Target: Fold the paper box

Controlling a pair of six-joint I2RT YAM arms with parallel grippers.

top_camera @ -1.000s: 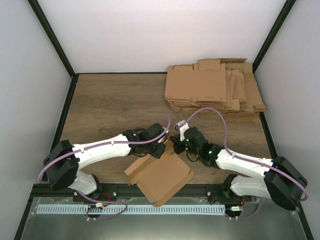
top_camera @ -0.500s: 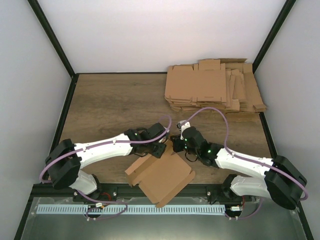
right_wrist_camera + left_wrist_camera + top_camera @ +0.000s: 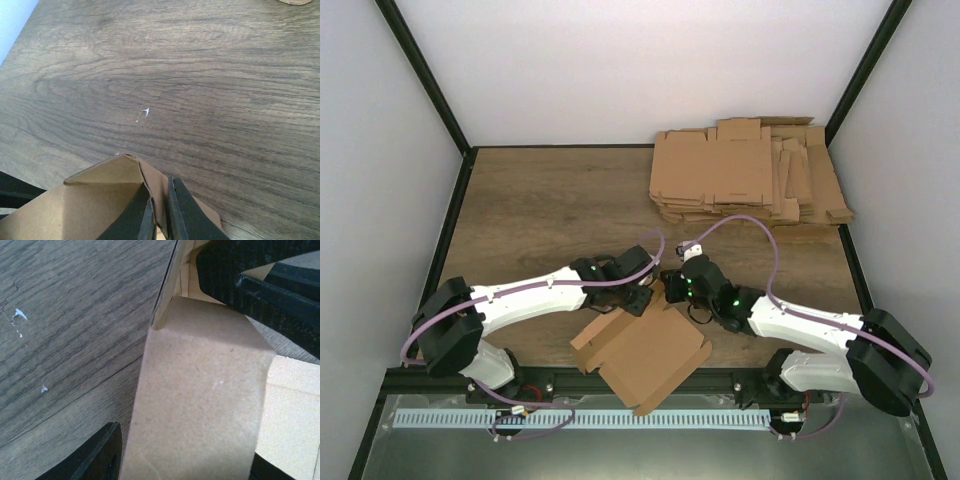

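The paper box (image 3: 645, 350), a brown cardboard piece with raised flaps, lies at the table's near edge and partly overhangs it. My left gripper (image 3: 640, 298) is at its far corner. In the left wrist view a broad flap of the box (image 3: 200, 380) fills the whole gap between the two fingers of my left gripper (image 3: 185, 460), its edges against both. My right gripper (image 3: 670, 292) meets it from the right. Its fingers (image 3: 182, 210) are around a thin upright wall of the box (image 3: 90, 205); my right gripper (image 3: 161, 186) is just starting to open.
A pile of flat cardboard blanks (image 3: 750, 180) lies at the back right of the wooden table (image 3: 540, 210). The right gripper's black fingers (image 3: 260, 285) show close ahead in the left wrist view. A black frame rail (image 3: 560, 378) runs along the near edge.
The right arm has turned its gripper a little and begun to open it. The box and the left arm have barely moved.
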